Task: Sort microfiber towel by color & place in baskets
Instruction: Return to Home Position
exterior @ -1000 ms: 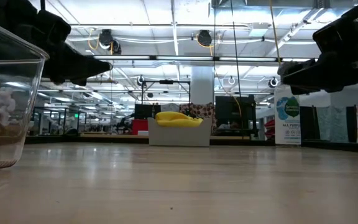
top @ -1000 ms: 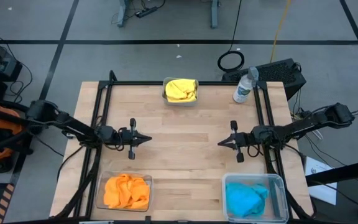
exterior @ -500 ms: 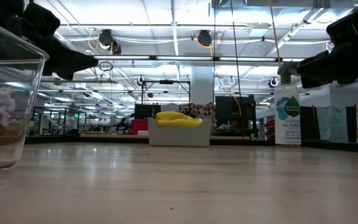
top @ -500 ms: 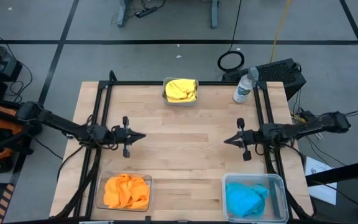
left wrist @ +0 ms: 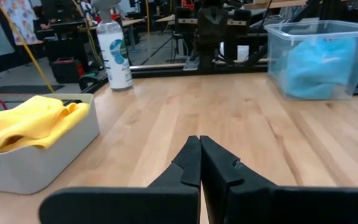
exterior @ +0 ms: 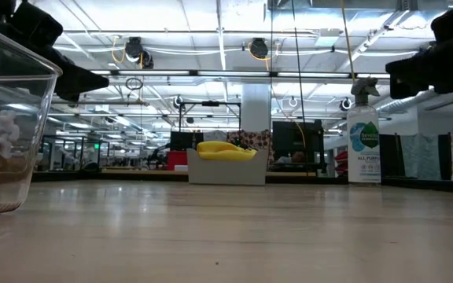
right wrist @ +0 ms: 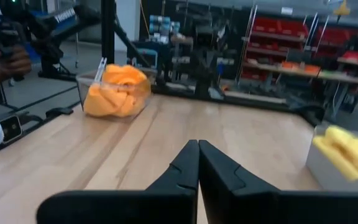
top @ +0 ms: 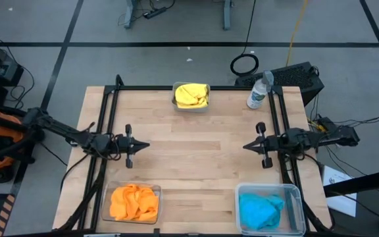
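Surface: wooden table (top: 196, 164), workshop floor around it.
Left gripper (top: 145, 145): fingers pressed together, empty; arm stretched level from the left edge, pointing inward.
Right gripper (top: 247, 145): closed, empty; mirrored at the right edge.
Towels: orange towels (top: 133, 202) in left clear bin (top: 104, 205); blue towels (top: 260, 209) in right clear bin (top: 298, 209); yellow towels (top: 191, 94) in grey bin (top: 191, 108).

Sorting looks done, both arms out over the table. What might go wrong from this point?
1. The spray bottle stands at the far right corner of the table, near the rail under the right arm; a sideways swing of that arm might tip it.
2. The orange cloths pile above the rim of their clear bin; a fold may slide out.
The left gripper and right gripper, both shut, hold nothing.
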`<act>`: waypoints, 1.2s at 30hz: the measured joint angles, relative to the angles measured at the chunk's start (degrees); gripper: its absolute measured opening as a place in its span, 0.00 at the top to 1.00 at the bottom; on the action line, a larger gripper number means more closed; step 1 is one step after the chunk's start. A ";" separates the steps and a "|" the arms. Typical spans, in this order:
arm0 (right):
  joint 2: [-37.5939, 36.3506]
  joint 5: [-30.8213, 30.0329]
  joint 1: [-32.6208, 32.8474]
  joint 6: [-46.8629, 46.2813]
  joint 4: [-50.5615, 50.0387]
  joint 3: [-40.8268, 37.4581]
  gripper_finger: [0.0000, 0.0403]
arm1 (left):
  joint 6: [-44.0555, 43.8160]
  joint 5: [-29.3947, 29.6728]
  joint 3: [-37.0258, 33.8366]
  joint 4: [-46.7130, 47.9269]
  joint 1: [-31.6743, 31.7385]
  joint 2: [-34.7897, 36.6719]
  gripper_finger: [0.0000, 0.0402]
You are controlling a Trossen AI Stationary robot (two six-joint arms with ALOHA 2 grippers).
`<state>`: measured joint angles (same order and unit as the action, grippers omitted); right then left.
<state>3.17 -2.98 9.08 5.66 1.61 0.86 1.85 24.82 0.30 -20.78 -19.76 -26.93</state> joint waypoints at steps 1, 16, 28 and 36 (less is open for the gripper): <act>-0.73 0.00 0.00 0.52 0.00 0.00 1.00 | -0.02 0.07 0.00 0.87 -0.32 0.73 1.00; -2.90 0.08 0.00 1.48 -0.12 0.00 1.00 | -1.21 3.02 -0.02 13.72 -3.73 12.09 1.00; -2.90 0.13 0.00 1.54 -0.17 0.00 1.00 | 5.97 -3.09 -0.04 16.91 -3.41 23.48 1.00; -2.90 0.37 0.00 1.00 -0.24 0.00 1.00 | 7.61 -6.36 -0.04 17.34 1.78 25.92 1.00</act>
<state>0.27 -2.61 9.08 6.66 1.37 0.86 9.46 18.46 0.25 -3.44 -17.98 -1.00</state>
